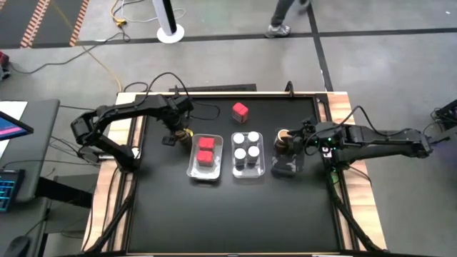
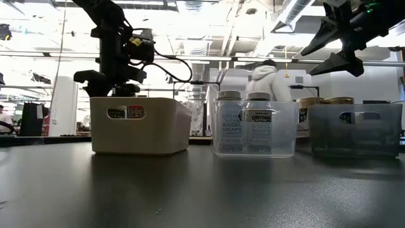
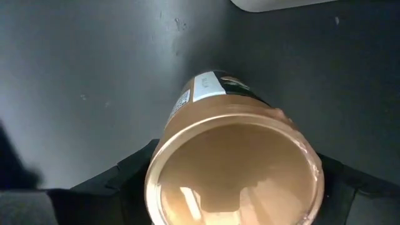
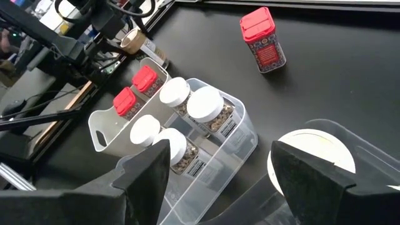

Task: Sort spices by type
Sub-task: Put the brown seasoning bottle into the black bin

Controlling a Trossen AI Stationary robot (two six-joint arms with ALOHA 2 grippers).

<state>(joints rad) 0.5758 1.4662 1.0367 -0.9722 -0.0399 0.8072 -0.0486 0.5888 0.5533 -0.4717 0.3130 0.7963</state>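
High view showed a matte black table with three clear rectangular plastic trays set in a row near its middle. The left tray, milky and smooth-walled, held two red cube-like spice boxes with ribbed red caps. The middle tray, fully transparent, held four round jars with white lids, their printed labels and speckled contents plain through the wall in the low view. The right tray, smoky grey, held at least one round jar with a pale tan lid; the right arm covered much of it.

A third red box stood alone on the bare table, well behind the trays.

The left gripper was just left of the milky tray, clamped on a round jar with a glossy tan-brown lid; the dark fingers pressed its sides, and the jar stood upright on the table.

The right gripper hung above the grey tray, its broad dark fingers spread apart with nothing between them.

A person in a white hooded top stood in the room beyond.
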